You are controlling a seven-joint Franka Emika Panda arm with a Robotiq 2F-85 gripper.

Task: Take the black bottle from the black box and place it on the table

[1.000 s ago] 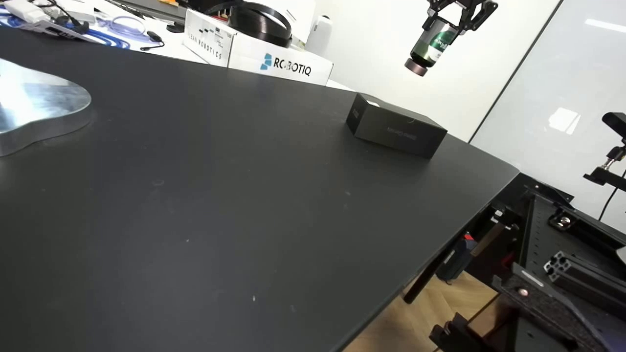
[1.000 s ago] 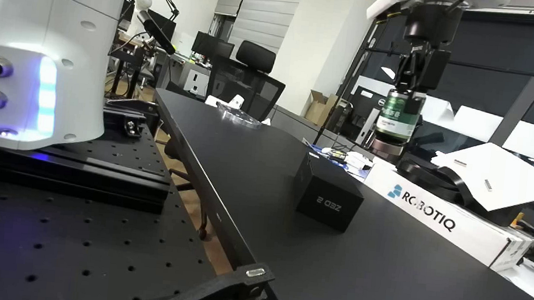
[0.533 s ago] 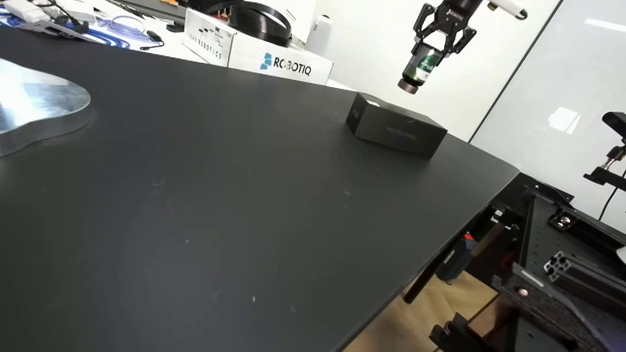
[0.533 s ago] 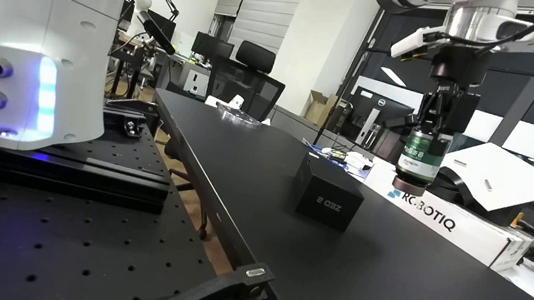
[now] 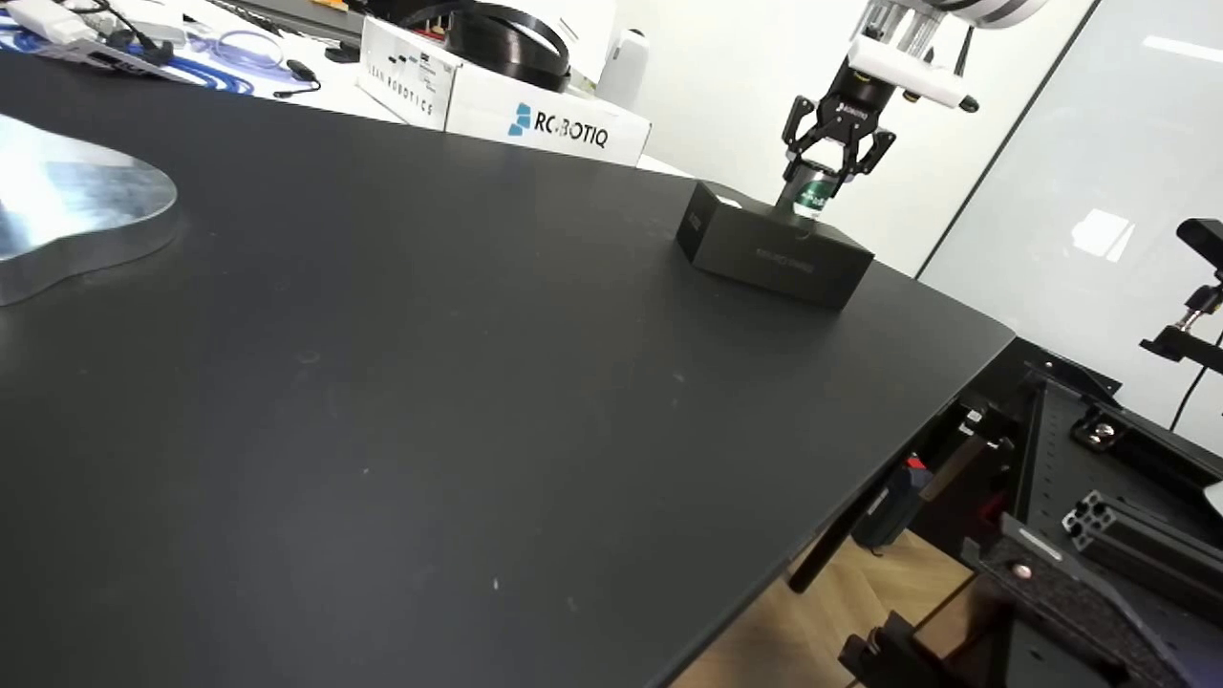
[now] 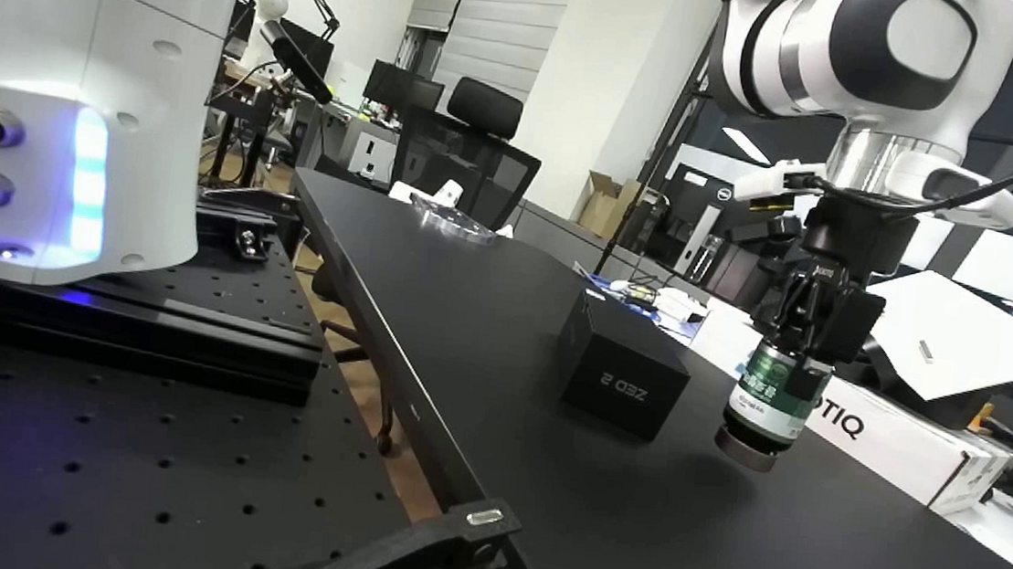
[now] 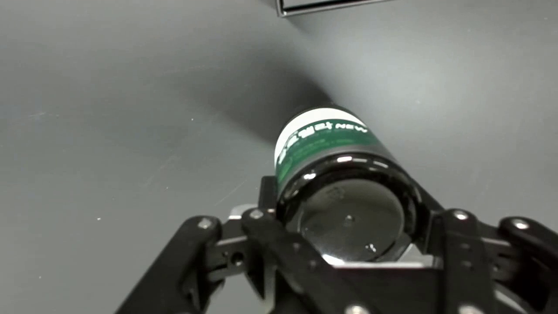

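Observation:
My gripper (image 5: 814,179) is shut on the black bottle (image 6: 770,395), which has a green-and-white label. In the wrist view the fingers (image 7: 268,192) press both sides of the bottle (image 7: 327,135), its base facing the camera. The bottle is upside down, cap lowest, and slightly tilted. In an exterior view the gripper (image 6: 795,357) holds it low over the black table (image 6: 721,560), with a small gap seeming to show under the cap. The black box (image 6: 618,368) stands beside it on the table. In an exterior view the box (image 5: 779,253) hides the bottle's lower part.
A white box with blue-and-black lettering (image 5: 549,129) stands behind the table, with a black curved object (image 5: 506,48) on it. A clear, shiny flat piece (image 5: 81,196) lies at the table's far end. The table's straight edge (image 6: 398,367) runs beside the robot base.
My gripper has come down with the bottle, from high above to just over the table beside the black box. The box has not moved, and the grip has stayed shut.

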